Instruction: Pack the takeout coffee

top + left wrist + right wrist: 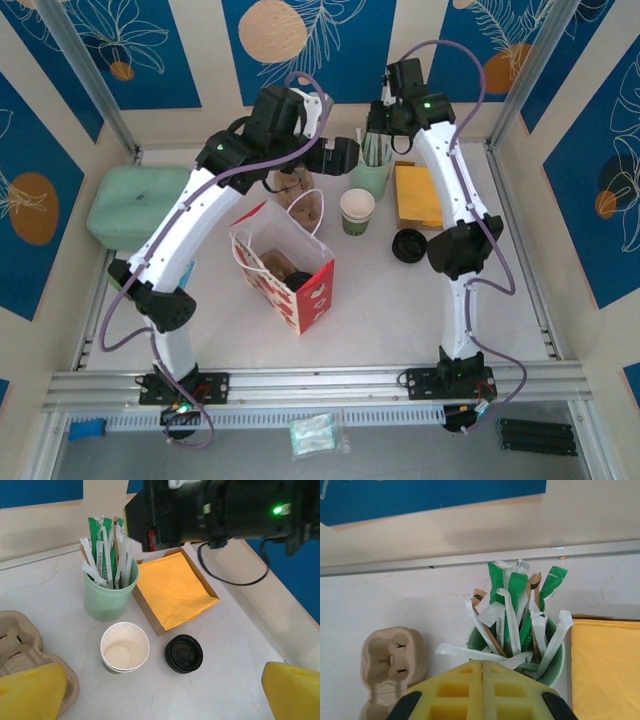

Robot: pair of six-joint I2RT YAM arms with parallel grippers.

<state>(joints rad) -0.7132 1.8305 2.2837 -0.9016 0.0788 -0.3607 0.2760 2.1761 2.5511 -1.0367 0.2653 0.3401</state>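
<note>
The takeout coffee cup (357,210) (125,646) stands upright and empty on the table, white with a green lower band. Its black lid (410,245) (184,653) lies flat just to its right, apart from it. My left gripper (345,155) (162,695) hovers open high above the cup and lid, its yellow fingers (30,690) wide apart and holding nothing. My right gripper (378,135) (481,672) is shut well above the mint tumbler (555,665). Its tips are above the wrapped sticks (465,652), not touching them.
A red-and-white paper bag (285,265) stands open at centre front. The brown cup carrier (300,200) (20,650) (392,660) sits behind it. An orange napkin stack in a brown tray (418,195) (172,587) lies right of the tumbler (110,597). A mint box (135,205) sits far left.
</note>
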